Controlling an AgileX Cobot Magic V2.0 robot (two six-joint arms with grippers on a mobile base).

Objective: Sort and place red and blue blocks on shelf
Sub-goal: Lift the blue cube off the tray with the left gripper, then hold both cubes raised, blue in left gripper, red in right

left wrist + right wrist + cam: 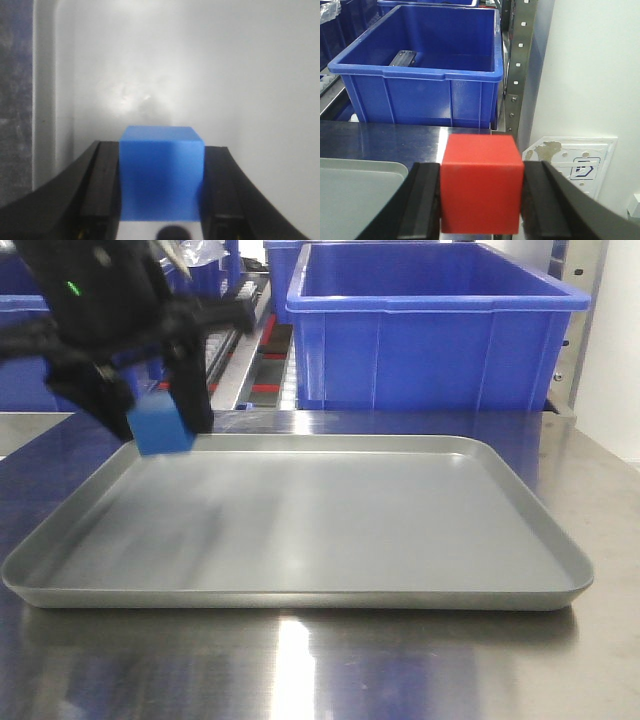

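1. Black fingers of the left gripper (160, 160) are clenched on a small matte bright blue cube (161, 182), one finger flat against each side.
2. In the front view this left gripper (165, 410) holds the blue cube (160, 430) slightly tilted at the far left corner of a shallow grey metal tray (330, 530). Whether the cube is clear of the tray floor cannot be told.
3. The right gripper (481, 167) is clamped the same way on a small matte bright red cube (481, 187), gripped on both sides by black fingers.
4. The red cube is off to the right of the tray (355, 195), whose rounded corner shows at the lower left of the right wrist view.
5. The tray lies on a brushed-steel bench (320, 670).
6. Beyond the bench's far edge stands a large blue plastic bin (420, 95) with a dark object (402, 58) on its floor.
7. Just right of the bin rises a perforated metal upright (520, 50), with a white wall (585, 70) to its right.
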